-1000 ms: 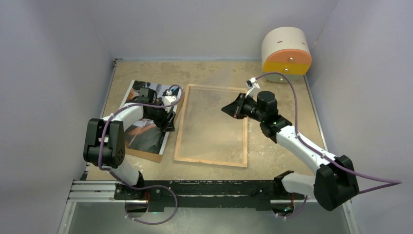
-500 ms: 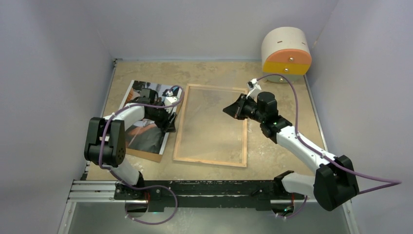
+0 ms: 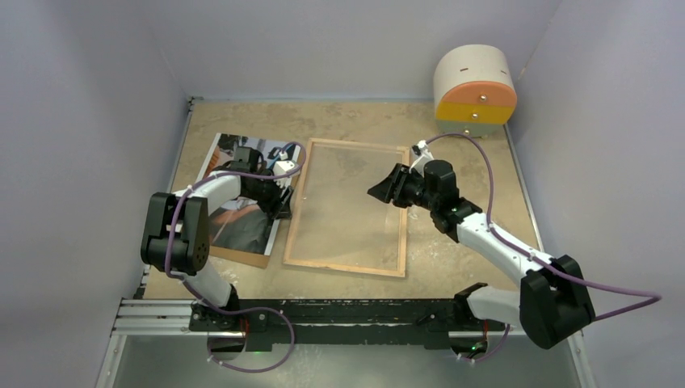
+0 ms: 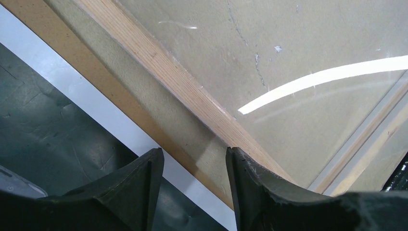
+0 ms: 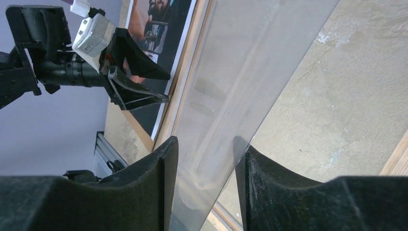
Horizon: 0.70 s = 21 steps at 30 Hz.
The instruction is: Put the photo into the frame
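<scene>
- The frame point(image 3: 343, 267) lies flat at the table point(image 3: 339, 121) centre, wood-coloured rear face up. Its near-left corner has been displaced slightly toward 9 o'clock within the last second.
- The photo point(image 3: 234, 230) is located at 9 o'clock of the frame, face up on a brown hardboard sheet point(image 3: 242, 257) and partly covered by the left arm. It has not been moved and remains outside the frame.
- The left gripper point(image 4: 195, 156) is held low over the strip between the photo's edge and the frame's left rail. Its jaws stand about half apart and nothing is gripped.
- The right gripper point(image 5: 204, 144) is positioned over the frame's right half, at 3 o'clock of the left gripper. Its jaws, closed a second ago, have been parted. The glass pane point(image 5: 250, 72) runs between the fingers; whether a finger is still touched cannot be told.
- The pane is judged to have been released, so the photo transfer is taken as the step outstanding.
- At 1 o'clock, a beige and orange chest of drawers stands at the far edge.
- No brand, label or legible writing is found in any view.
</scene>
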Motion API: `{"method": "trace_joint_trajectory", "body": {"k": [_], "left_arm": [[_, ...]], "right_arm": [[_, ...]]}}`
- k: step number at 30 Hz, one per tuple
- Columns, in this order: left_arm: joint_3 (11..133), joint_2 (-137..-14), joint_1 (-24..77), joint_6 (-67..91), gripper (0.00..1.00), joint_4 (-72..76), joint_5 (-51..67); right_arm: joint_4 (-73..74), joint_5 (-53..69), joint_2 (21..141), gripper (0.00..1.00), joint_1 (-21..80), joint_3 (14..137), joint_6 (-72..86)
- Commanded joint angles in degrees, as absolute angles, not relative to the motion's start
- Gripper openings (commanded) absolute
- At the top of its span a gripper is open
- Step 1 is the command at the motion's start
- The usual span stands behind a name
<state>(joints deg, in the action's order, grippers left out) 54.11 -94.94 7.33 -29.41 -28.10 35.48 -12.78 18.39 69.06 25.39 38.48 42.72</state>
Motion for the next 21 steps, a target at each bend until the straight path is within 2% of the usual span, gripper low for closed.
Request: {"method": "trace_joint_trajectory", "body": {"k": [1, 21], "left_arm": [[54.07, -95.05, 7.82, -28.96, 0.53, -27.25, 35.93], [53.60, -95.10, 7.82, -29.95, 0.51, -27.25, 35.51]], "right_arm": [[-13.85, 17.06, 69.25, 0.51, 24.99, 38.26, 43.28], [-9.54, 18.84, 72.85, 0.73, 21.30, 39.06, 35.53]]}}
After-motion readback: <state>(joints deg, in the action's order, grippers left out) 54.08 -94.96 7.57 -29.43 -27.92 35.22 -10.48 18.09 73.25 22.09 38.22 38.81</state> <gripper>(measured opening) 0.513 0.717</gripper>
